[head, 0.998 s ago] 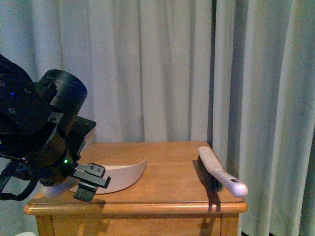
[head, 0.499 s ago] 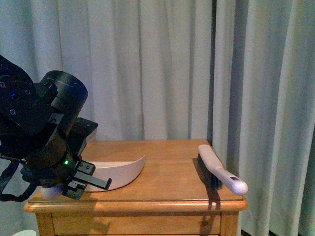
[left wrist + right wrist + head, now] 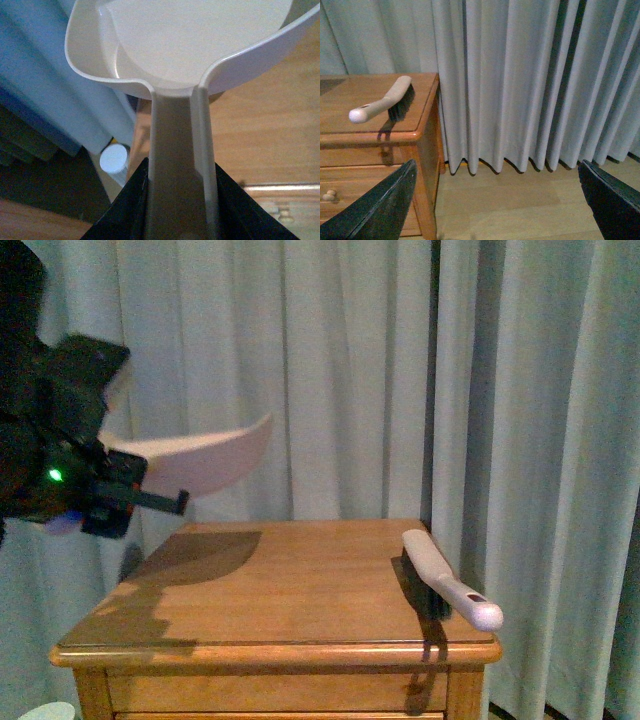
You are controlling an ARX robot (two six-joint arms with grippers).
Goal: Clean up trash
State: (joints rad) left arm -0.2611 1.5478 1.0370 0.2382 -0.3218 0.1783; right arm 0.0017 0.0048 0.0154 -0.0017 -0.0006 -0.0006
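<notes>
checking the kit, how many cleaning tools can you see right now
2. The dustpan is held in the air by the left end effector; the brush lies near the right edge of the table.

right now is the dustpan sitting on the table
No, the dustpan is up in the air, its handle clamped in the left gripper, with open space between it and the table.

dustpan (image 3: 200,455): blurred | right jaws: partly cut off by edge
</notes>
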